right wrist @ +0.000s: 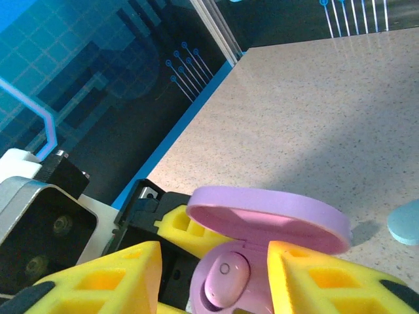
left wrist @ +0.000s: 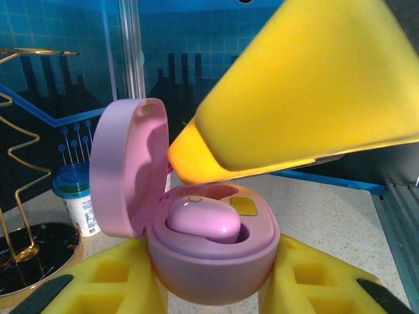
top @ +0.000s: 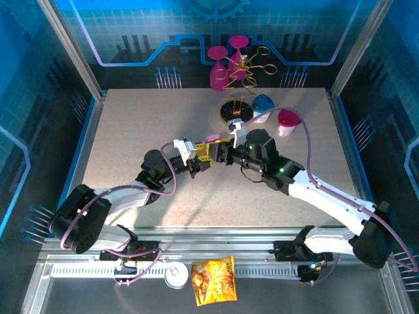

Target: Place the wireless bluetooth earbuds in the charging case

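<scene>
My left gripper (left wrist: pixel 209 284) is shut on the base of a lilac charging case (left wrist: pixel 213 261), gripping it between its yellow foam fingers (left wrist: pixel 98 281). The case's lid (left wrist: pixel 124 170) stands open to the left. One lilac earbud (left wrist: pixel 203 219) lies in a socket of the case. My right gripper (right wrist: pixel 216 278) is opening just over the case. In the top view the two grippers, left (top: pixel 196 162) and right (top: pixel 221 154), meet at mid-table with the case (top: pixel 213 139) between them.
Behind the grippers stand a gold wire stand (top: pixel 239 91) on a dark disc, pink glasses (top: pixel 222 65), a blue-lidded cup (top: pixel 263 104) and a pink cup (top: pixel 288 121). A snack bag (top: pixel 213 280) and a tin (top: pixel 175 276) lie by the arm bases. A pale blue item (right wrist: pixel 404 222) lies on the table.
</scene>
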